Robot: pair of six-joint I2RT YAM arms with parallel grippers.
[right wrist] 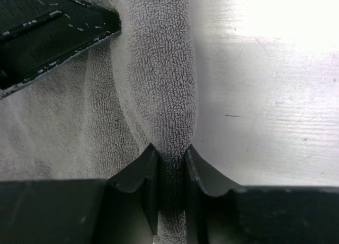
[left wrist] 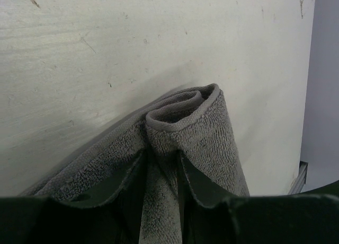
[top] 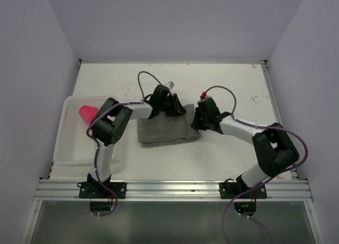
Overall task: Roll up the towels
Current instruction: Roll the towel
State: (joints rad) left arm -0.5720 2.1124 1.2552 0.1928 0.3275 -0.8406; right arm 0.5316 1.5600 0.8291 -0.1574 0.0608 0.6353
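The grey towel (top: 167, 131) lay near the middle of the worktop (top: 238, 85), mostly flat, with its right edge curled over into a loose roll. Both arms reached over it from the near side and met at that rolled edge.

The left fingers (left wrist: 124, 183) were drawn narrow and pinched the roll (left wrist: 183, 109) near one end, where the wrist view showed the cloth spiralled in on itself, with towel pile bunched up between the two pads. The right fingers (right wrist: 209, 175) were likewise closed in on the roll further along, at the towel's right side, the cloth squeezed thin where it passed between them and fuller beyond. From the right wrist view, part of the left arm's dark end showed above the flat part of the towel, close beside the roll.

The pink towel (top: 87, 114) sat bunched in the far end of the white basket (top: 66, 148) at the left of the worktop, apart from both arms' fingers.
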